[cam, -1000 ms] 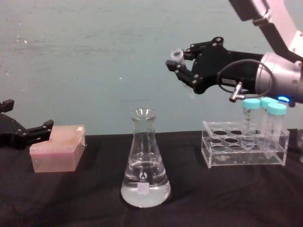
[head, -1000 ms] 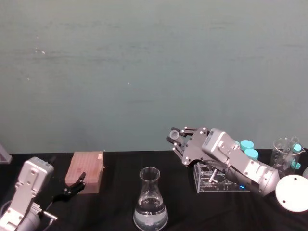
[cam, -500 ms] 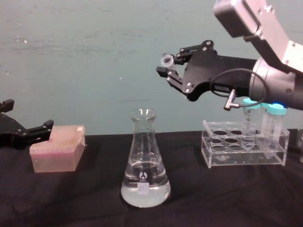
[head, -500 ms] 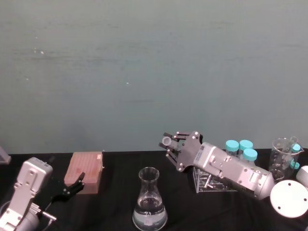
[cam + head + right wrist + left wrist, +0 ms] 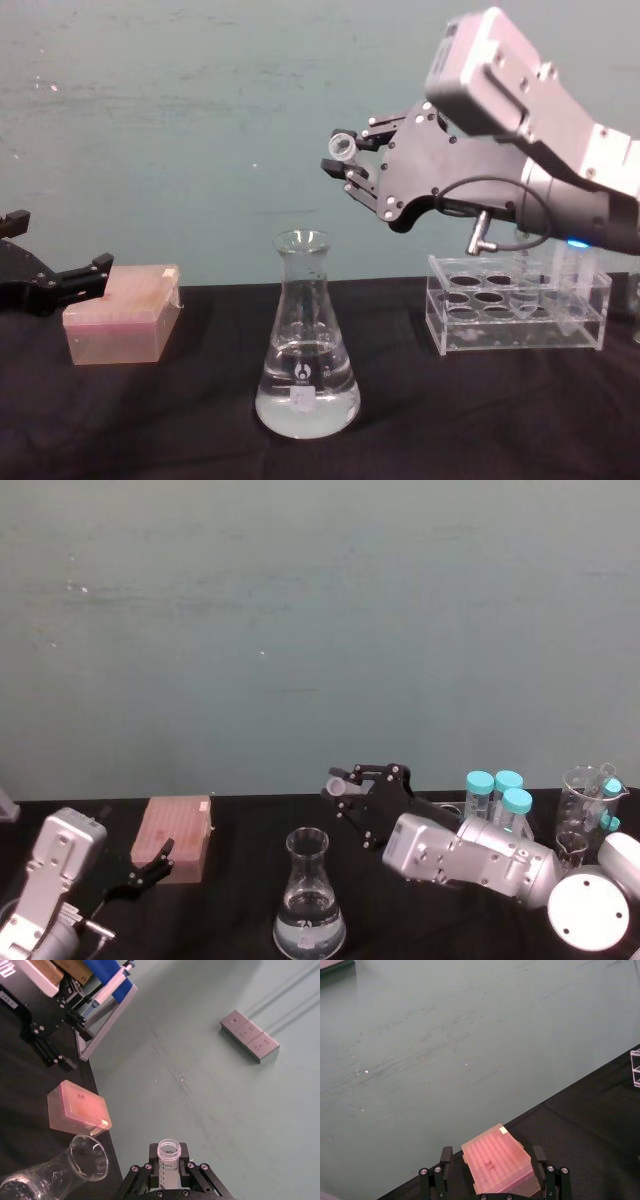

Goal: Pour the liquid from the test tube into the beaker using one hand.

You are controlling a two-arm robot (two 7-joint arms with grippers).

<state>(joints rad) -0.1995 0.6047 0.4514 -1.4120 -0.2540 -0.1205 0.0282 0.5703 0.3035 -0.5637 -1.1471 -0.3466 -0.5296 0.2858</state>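
Right end effector (image 5: pixel 352 172) is up in the air, pinching the test tube (image 5: pixel 344 148) between both fingers (grip sits below the whitish rim, and the fingers hide most of the tube body in the chest view). Tube is tilted, mouth up and leaning toward the robot's left. Right wrist view: tube (image 5: pixel 168 1156) sits centred in the end effector (image 5: pixel 168 1172), mouth pointing out past the fingertips, printed scale on its side. Can't tell how much liquid is inside.

Beaker (image 5: pixel 306 345) stands upright on the desk (image 5: pixel 150 420), below the end effector and a bit to its left. Tube mouth is above the beaker neck and just to the right of it, not touching. Clear liquid (image 5: pixel 306 408) sits in the beaker's wide base, well under the neck. Head view agrees: end effector (image 5: pixel 345 788) with tube (image 5: pixel 337 783) is above and beyond the beaker (image 5: pixel 309 905).

Rack (image 5: pixel 515 318) with teal-capped tubes (image 5: pixel 497 788) is on the desk, below and to the right of the end effector, partly behind its arm.

Left end effector (image 5: pixel 60 265) is parked low at far left, fingers spread, holding nothing, just beside the pink box (image 5: pixel 122 315) (left wrist view frames the box (image 5: pixel 497 1160) between the two fingers (image 5: pixel 445 1157); can't tell whether they touch it).
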